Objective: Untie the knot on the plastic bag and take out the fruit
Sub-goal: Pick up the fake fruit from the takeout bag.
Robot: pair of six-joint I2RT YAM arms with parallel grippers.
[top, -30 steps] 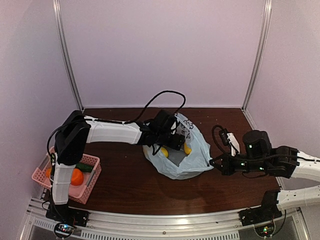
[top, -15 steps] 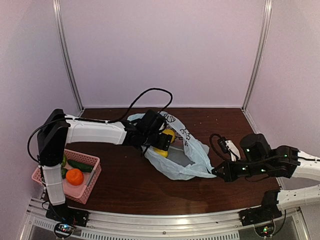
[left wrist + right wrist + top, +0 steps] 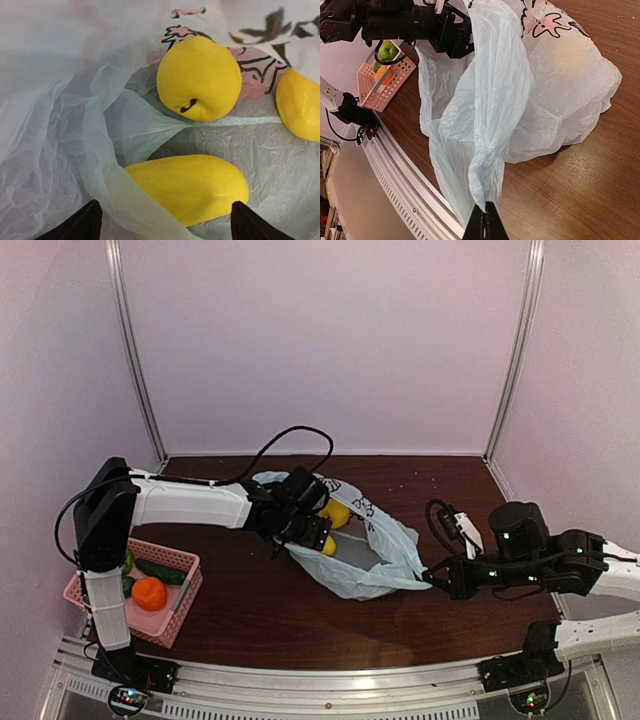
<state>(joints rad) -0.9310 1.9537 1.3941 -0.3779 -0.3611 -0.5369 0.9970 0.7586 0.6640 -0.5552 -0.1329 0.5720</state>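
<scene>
1. Plastic bag [image 3: 365,558]: thin, crinkled, translucent pale blue film w/ dark cartoon prints. It lay slumped mid-table [image 3: 260,625] on dark wood, mouth open.
2. Fruit [image 3: 199,77] inside bag: three smooth yellow pcs, one roundish, one long oval, one cut off by the frame edge. Only left wrist cam showed them clearly.
3. Left gripper [image 3: 308,528] sat at bag mouth, jaws spread wide, gripping nothing.
4. Right gripper [image 3: 485,222] was pinched tight on bag's edge.
5. Pink perforated basket [image 3: 185,608] at left held orange and dark green pcs. Right wrist cam also showed a green apple.

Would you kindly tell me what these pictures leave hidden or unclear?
Left wrist: right edge cuts off a third yellow fruit; a plastic bag fold covers the long fruit's end.
Right wrist: bottom edge crops the right gripper.
Top external: left arm hides part of the basket.
Knot: visible nowhere.
</scene>
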